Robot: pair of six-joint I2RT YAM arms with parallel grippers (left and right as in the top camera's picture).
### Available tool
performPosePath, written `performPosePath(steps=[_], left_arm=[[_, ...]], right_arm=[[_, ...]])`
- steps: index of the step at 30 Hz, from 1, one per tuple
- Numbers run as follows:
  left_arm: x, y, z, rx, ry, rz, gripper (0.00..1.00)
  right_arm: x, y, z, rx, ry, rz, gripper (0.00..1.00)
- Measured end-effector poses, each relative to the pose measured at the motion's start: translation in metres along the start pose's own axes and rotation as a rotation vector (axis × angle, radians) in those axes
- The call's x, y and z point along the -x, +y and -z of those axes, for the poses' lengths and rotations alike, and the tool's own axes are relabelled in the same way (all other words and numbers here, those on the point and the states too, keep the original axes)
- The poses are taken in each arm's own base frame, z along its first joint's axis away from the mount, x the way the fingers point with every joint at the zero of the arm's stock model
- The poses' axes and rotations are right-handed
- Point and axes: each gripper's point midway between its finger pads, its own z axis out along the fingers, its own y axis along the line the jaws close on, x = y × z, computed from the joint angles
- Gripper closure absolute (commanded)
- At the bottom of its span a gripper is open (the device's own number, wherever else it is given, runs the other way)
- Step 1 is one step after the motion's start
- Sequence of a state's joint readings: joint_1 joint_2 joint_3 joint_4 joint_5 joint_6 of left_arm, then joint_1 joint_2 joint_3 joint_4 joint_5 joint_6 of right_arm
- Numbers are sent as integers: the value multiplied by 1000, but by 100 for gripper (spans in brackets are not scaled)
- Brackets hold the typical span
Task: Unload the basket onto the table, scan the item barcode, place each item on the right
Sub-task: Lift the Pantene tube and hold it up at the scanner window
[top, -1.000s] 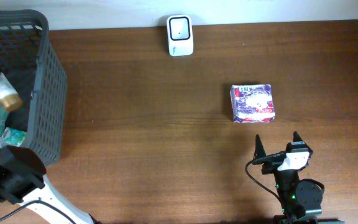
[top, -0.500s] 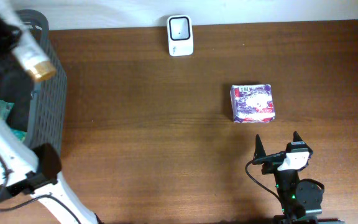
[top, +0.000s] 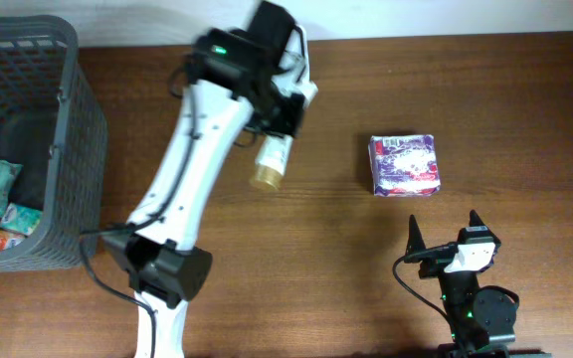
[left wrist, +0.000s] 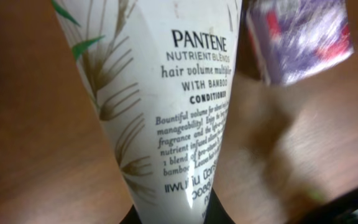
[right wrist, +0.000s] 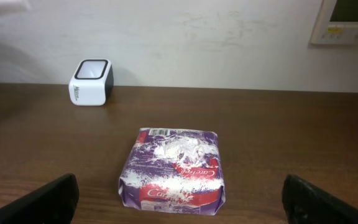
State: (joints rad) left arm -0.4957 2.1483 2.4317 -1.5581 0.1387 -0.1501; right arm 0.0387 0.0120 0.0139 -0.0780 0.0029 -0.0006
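My left gripper is shut on the flat end of a white Pantene conditioner tube. The tube hangs over the table with its gold cap toward the front. In the left wrist view the tube fills the frame with its printed text facing the camera, and no barcode shows. The white barcode scanner stands at the back by the wall; in the overhead view my left arm covers it. My right gripper rests open at the front right, empty.
A purple-and-white wrapped pack lies right of the tube, just ahead of my right gripper. A dark mesh basket with several packets inside stands at the far left. My left arm crosses the table's middle.
My left arm has swung from above the basket to the right, carrying the tube to the scanner's area. The right arm has not moved.
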Motion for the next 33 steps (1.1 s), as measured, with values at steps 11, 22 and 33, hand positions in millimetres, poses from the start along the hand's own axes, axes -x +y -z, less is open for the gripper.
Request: performPosePath(steps=[11,22,33], left_arm=[[-46,14,-105,299,133,46,100],[-78,30,-156,332,185,55,98],[-94,25,-173,286,221,71,32]], right_arm=[[0,0,0,0,0,-1,1],[0,0,0,0,0,-1,1],[0,0,0,0,0,0,1]])
